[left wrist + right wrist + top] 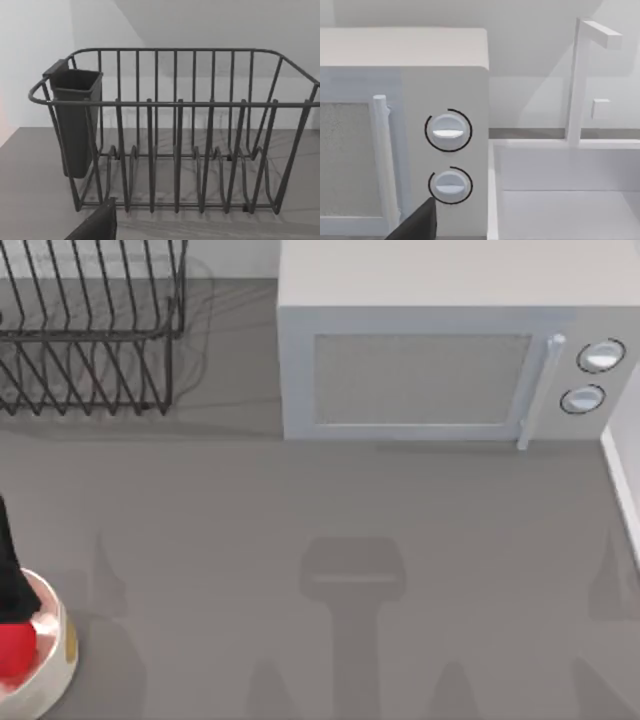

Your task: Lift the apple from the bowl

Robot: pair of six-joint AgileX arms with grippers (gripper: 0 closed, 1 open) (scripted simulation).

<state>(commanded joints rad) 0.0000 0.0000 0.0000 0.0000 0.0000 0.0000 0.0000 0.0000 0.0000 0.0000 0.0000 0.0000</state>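
Apple (pixel 14 652), the small smooth bright red lump, sits in the round cream-white thick-walled bowl (pixel 58 660) at the worktop's (pixel 330 520) near left corner, partly cut off by the top view's edge. A dark part of my left arm (pixel 10 570) overlaps the bowl's rim just above it; I cannot tell how its fingers stand. Risks, as I judge them: fingers striking the thick rim and tipping the bowl, or the smooth fruit squirting sideways from an off-centre pinch.

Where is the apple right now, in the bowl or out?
In the bowl. The top view shows the apple inside the bowl at the table's left edge, partly hidden by a dark arm part.
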